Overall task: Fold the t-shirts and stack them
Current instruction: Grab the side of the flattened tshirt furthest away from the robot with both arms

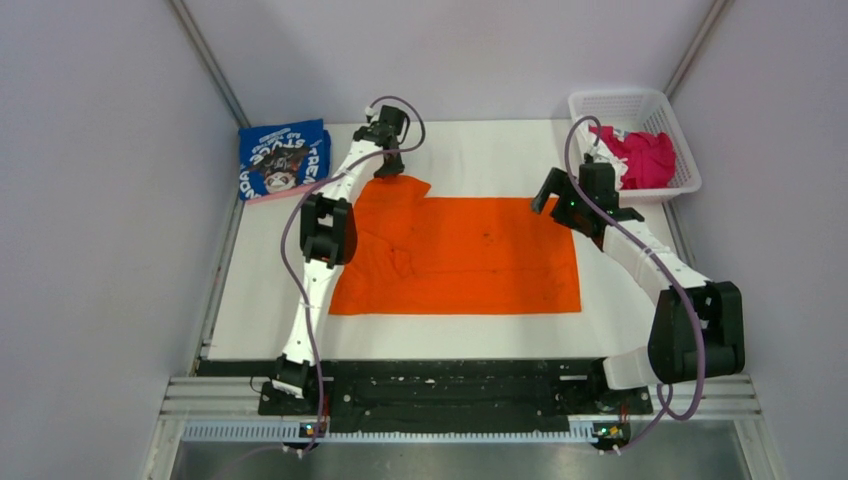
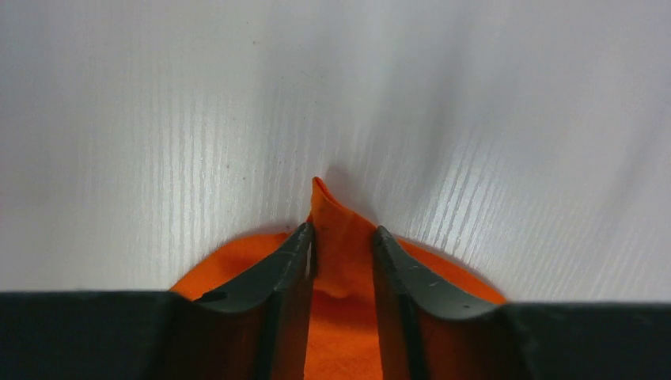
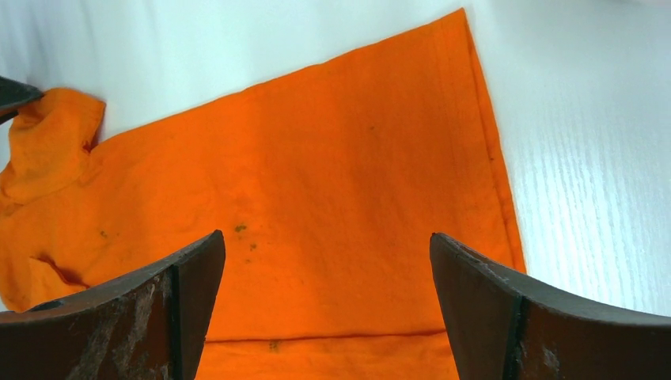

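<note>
One basket holds magenta shirt; left gripper pinches orange shirt; right gripper gapes empty.

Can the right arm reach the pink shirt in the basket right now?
Probably yes. The right gripper hangs open and empty over the far corner of the orange shirt, close beside the white basket. The basket is open on top, and the pink shirt lies uncovered in it.

left tool, reached far forward, pinches the orange t-shirt; right tool hangs spread wide, tilted down.
</note>
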Controlling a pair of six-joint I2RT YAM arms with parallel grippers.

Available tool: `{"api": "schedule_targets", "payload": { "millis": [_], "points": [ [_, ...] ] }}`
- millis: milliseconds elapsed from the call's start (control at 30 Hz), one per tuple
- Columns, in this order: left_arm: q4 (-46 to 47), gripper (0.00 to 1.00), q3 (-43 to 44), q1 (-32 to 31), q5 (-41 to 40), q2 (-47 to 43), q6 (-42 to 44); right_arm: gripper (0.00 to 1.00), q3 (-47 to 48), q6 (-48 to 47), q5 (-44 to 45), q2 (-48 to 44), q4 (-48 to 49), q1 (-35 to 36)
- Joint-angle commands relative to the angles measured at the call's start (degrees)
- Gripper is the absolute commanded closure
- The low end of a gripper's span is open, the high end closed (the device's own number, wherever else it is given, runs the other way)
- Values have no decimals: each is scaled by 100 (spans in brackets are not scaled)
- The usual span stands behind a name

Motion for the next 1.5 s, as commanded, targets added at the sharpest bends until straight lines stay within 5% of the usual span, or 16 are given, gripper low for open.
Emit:
{"api": "schedule_targets", "payload": {
  "millis": [0,100,133,567,933,1100,1300,1467],
  "points": [
    [-404,68,116,12,-144,139,201,2,34,-30,511,-99,181,2],
    [-419,98,128,36,-125,142,220,3,353,-143,849,237,103,-1],
    [-409,100,120,38,-111,136,265,4,490,-181,972,405,69,3],
    [686,100,-1119,21,194,-1424,619,21,3792,-426,2267,3793,-1316,15],
    [1216,100,-2275,-23,753,-2224,672,31,3529,-433,2388,4113,-1246,47],
    [1349,100,-2615,-90,811,-2509,612,52,3087,-394,2239,3904,-938,49],
    [1700,100,-3122,-170,736,-2903,666,100,3049,-614,2314,3723,-599,61],
    [1873,100,-3567,-181,710,-3221,666,100,2942,-882,2314,3332,-375,107]
  ]
}}
